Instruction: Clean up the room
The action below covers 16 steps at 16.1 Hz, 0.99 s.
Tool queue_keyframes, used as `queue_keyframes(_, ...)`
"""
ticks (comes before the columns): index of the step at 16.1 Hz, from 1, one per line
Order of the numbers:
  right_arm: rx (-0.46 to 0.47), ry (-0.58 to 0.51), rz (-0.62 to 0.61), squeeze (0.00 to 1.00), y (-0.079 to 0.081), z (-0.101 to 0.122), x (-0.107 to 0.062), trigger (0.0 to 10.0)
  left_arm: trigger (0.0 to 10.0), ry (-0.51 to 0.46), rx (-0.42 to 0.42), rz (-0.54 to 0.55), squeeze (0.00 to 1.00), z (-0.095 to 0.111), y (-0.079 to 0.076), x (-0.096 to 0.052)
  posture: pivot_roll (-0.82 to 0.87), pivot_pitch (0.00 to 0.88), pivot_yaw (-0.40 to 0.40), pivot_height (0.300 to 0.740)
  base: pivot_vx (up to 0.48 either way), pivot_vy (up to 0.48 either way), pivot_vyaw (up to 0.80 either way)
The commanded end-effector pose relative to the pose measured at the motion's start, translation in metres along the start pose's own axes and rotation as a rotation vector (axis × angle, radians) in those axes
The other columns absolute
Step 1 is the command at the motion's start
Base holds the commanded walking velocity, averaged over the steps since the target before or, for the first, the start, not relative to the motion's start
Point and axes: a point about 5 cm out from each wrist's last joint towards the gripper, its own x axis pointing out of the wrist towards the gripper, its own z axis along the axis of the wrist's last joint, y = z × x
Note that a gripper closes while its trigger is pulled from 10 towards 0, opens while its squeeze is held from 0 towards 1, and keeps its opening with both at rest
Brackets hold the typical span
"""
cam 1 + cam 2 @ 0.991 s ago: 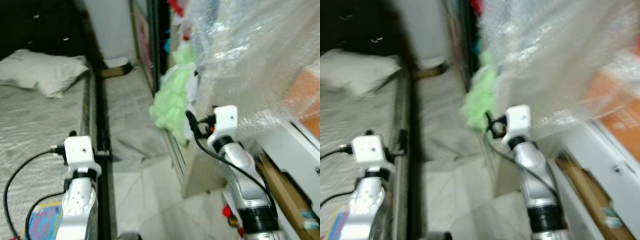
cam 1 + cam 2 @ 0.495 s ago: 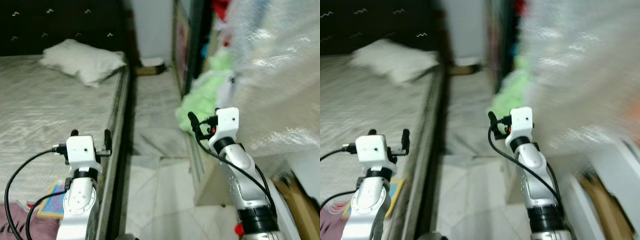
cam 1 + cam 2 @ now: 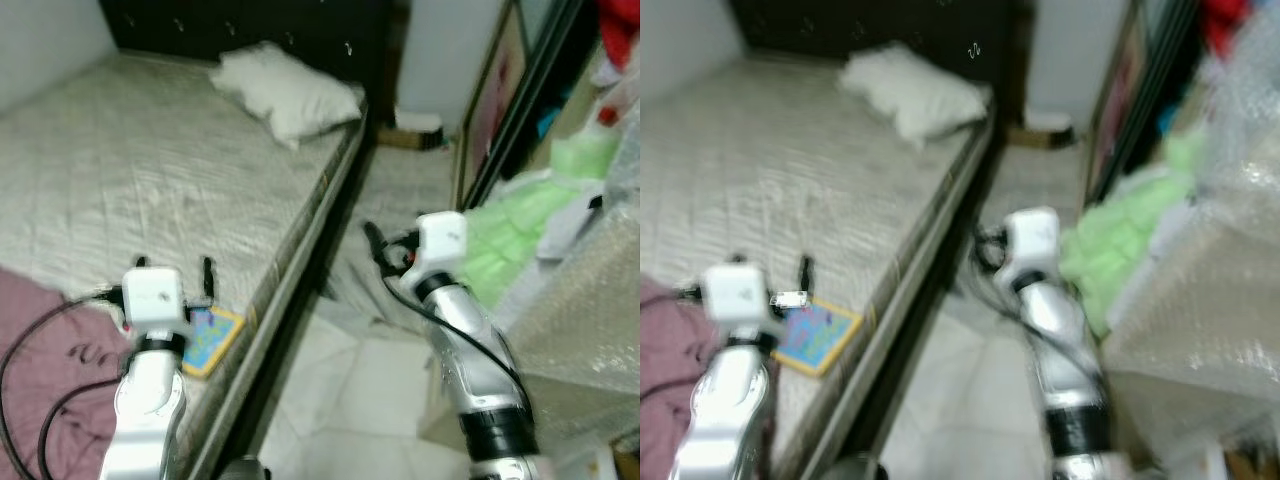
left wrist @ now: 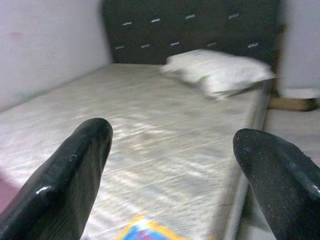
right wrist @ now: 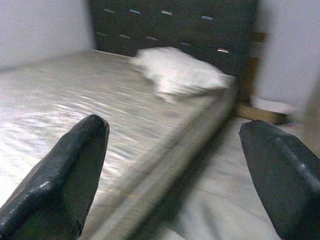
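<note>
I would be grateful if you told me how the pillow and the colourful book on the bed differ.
The pillow is white, puffy and large; the book is flat, small and brightly coloured. The pillow lies at the head of the bed, by the dark headboard; the book lies by the near edge, close to the left end effector. Both rest on the mattress.

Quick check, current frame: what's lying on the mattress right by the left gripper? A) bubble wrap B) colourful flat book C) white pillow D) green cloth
B: the colourful flat book lies on the mattress near its edge, just beyond the left gripper, while the white pillow sits far off at the headboard end.
</note>
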Motion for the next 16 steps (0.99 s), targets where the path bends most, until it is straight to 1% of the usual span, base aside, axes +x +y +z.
queue_keyframes(1, -0.007, 0.001, -0.014, 0.00, -0.0083, 0.0006, -0.0015, 10.0, 10.0, -0.015, -0.002, -0.010, 0.00, 0.0036, -0.0038, 0.0004, -0.06, 0.000, -0.004, 0.740, 0.000, 0.000, 0.80)
queue_keyframes(6, 0.009, 0.004, 0.010, 0.00, -0.0038, -0.0010, -0.0012, 10.0, 10.0, -0.015, -0.005, -0.015, 0.00, 0.0040, -0.0041, -0.0003, -0.06, 0.000, 0.002, 0.740, 0.000, 0.000, 0.80)
queue_keyframes(16, 0.015, -0.001, 0.024, 0.00, -0.0024, 0.0000, 0.0002, 10.0, 10.0, -0.018, -0.020, -0.017, 0.00, 0.0040, -0.0037, 0.0000, -0.06, 0.000, 0.001, 0.740, 0.000, 0.000, 0.80)
